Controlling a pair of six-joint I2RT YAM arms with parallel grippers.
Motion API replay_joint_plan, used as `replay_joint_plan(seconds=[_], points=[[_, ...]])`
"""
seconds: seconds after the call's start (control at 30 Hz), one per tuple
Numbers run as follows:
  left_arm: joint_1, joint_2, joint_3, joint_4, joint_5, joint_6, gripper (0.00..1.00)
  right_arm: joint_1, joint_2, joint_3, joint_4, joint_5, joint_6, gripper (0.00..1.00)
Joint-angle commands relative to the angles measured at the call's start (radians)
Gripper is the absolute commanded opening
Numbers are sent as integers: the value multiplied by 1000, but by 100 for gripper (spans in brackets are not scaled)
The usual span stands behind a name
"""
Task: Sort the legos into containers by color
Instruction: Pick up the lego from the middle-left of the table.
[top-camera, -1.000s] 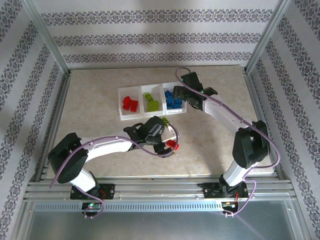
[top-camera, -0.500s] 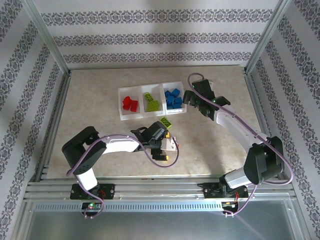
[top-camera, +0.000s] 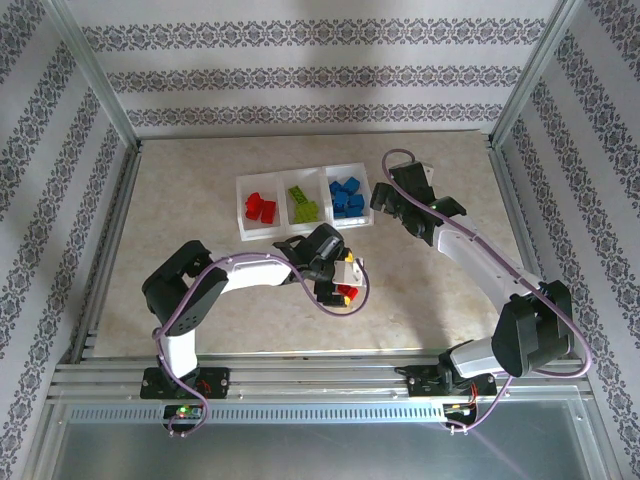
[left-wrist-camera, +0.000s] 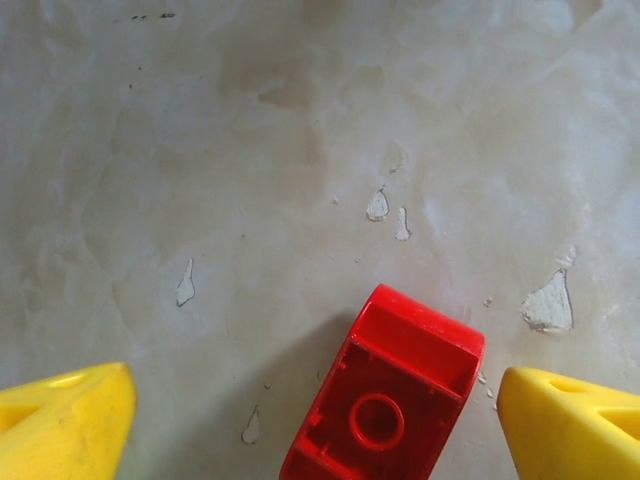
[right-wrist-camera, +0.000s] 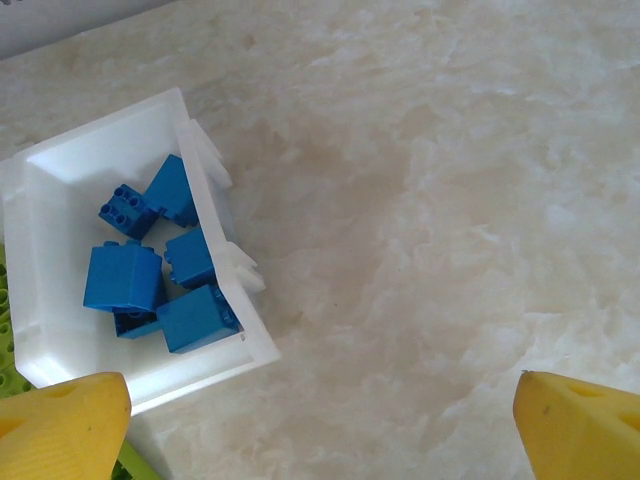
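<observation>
Descent puts the open left pincer (left-wrist-camera: 318, 425) astride a red lego (left-wrist-camera: 385, 400) at 5 o'clock from the containers (top-camera: 242, 205), ready to close; right pincer (right-wrist-camera: 320, 430), open, empty, has retreated

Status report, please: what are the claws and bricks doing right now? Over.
Left gripper open, straddling red lego on table. Right gripper open, empty, beside blue bin. Nothing blocking.

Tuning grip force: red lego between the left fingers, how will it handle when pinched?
Red lego looks like rigid moulded plastic: likely stiff. Hollow underside shows, so probably light. Glossy walls, skewed to the open left gripper, so it may twist or slip.
</observation>
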Motion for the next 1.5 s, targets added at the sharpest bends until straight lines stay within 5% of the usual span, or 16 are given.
replay_joint_plan(seconds=[0.0, 0.53, 0.87, 1.47], points=[[16, 31, 42, -116, 56, 30, 90, -16, -21, -19, 1, 31, 18, 98], [28, 121, 158, -282, 80, 47, 84, -20, -15, -23, 2, 24, 31, 98], [28, 141, 183, -332, 95, 10, 57, -20, -9, -34, 7, 18, 40, 98], [25, 23, 55, -216, 83, -142, 37, -20, -3, -42, 16, 3, 53, 98]])
